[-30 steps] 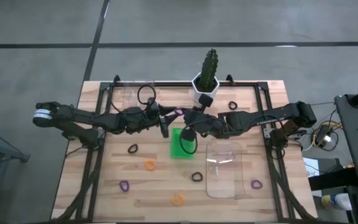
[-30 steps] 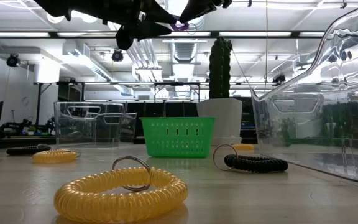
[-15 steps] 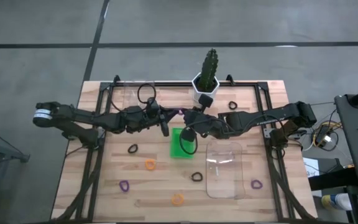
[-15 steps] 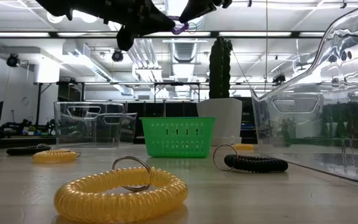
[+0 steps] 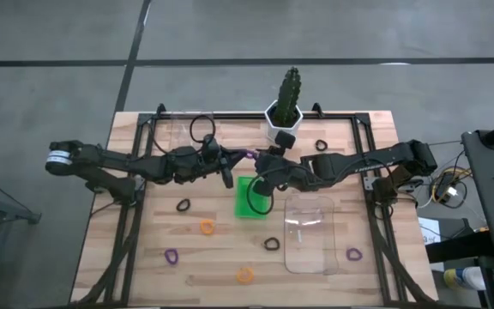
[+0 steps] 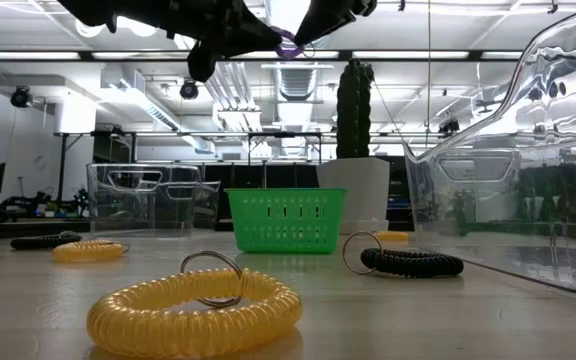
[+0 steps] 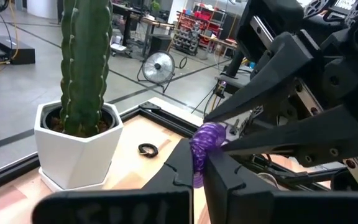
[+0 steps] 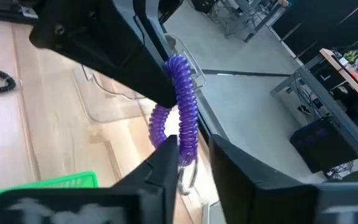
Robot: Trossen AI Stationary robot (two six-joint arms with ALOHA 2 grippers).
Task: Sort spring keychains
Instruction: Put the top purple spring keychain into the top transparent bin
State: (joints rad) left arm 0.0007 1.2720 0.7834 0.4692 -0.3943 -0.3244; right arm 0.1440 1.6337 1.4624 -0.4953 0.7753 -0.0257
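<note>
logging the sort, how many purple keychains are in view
3. One purple keychain is held in the left pincer, with the right pincer at it, above the green tray. A second lies front-left on the table. A third lies front-right beside the clear tray. The arms might hide more.

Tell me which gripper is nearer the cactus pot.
Right. The right gripper is just in front of the cactus pot, over the green tray; the left gripper meets it at the purple keychain, slightly farther away.
</note>
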